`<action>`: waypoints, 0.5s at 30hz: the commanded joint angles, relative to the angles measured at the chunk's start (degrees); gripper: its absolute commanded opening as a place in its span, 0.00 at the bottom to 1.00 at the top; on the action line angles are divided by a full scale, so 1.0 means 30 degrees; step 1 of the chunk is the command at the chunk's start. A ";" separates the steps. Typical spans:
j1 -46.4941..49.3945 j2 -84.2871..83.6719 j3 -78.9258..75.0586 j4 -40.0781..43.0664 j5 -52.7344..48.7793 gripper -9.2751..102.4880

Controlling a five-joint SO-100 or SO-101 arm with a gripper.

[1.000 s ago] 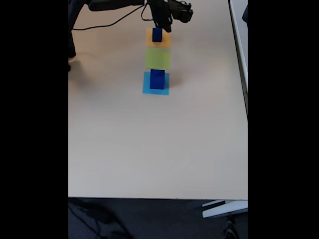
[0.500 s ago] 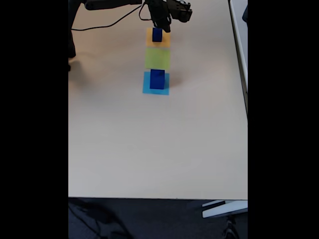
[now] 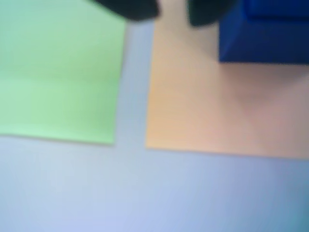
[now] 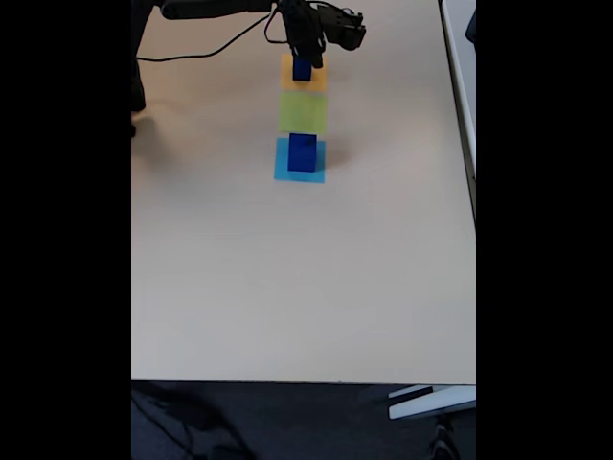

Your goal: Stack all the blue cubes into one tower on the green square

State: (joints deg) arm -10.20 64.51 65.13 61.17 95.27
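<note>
- A dark blue cube (image 4: 302, 68) was seen standing on the orange square (image 4: 304, 80), at the far end of the row.
- A larger blue cube (image 4: 302, 152) stood upright on the light-blue square (image 4: 299, 172).
- Between them the green square (image 4: 303, 112) lay flat and bare.

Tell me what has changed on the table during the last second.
The black gripper has moved slightly near the small dark blue cube on the flat orange paper square. It is not gripping the cube. The larger dark blue cube on the light-blue paper square and the bare lime-green paper square stayed put.
</note>
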 commanded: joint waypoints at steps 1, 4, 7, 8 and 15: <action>-0.0117 0.1816 -0.0117 -0.0439 0.0322 0.08; -0.0117 0.1816 0.0029 -0.0498 0.0322 0.08; -0.0088 0.1816 0.0059 -0.0498 0.0205 0.08; -0.0088 0.1816 0.0088 -0.0498 0.0205 0.08; 0.0146 0.2021 0.0322 -0.0498 0.0059 0.08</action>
State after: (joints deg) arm -10.28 64.69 66.36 60.64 95.54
